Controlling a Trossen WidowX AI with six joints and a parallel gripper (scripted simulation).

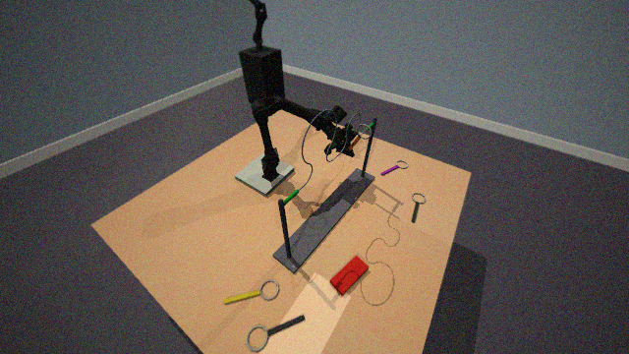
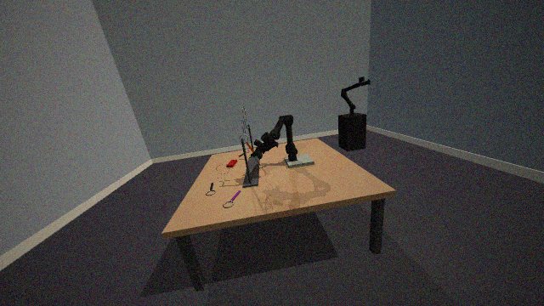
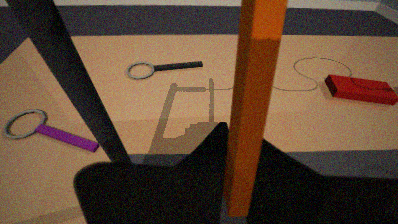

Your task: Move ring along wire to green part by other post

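Observation:
The ring (image 1: 359,137) is around the wire at or beside the inner end of the green part (image 1: 371,126) next to the far post (image 1: 368,152) (image 2: 246,163) (image 3: 70,75) in the top view; exact contact is too small to tell. Its orange handle (image 1: 355,142) (image 2: 249,147) (image 3: 255,95) slants down to my gripper (image 1: 350,149) (image 3: 229,129), which is shut on it. The ring itself is out of the wrist view. The thin grey wire (image 1: 303,147) loops in front of and close to my gripper in the top view. The other green part (image 1: 291,197) is beside the near post (image 1: 285,228).
The dark base (image 1: 319,223) joins the posts. On the table lie a red block (image 1: 349,275) (image 3: 360,90), a purple-handled ring (image 1: 390,170) (image 3: 67,138), a yellow-handled ring (image 1: 242,297) and two black-handled rings. A second arm stands on a black pedestal (image 2: 352,132) beyond the table.

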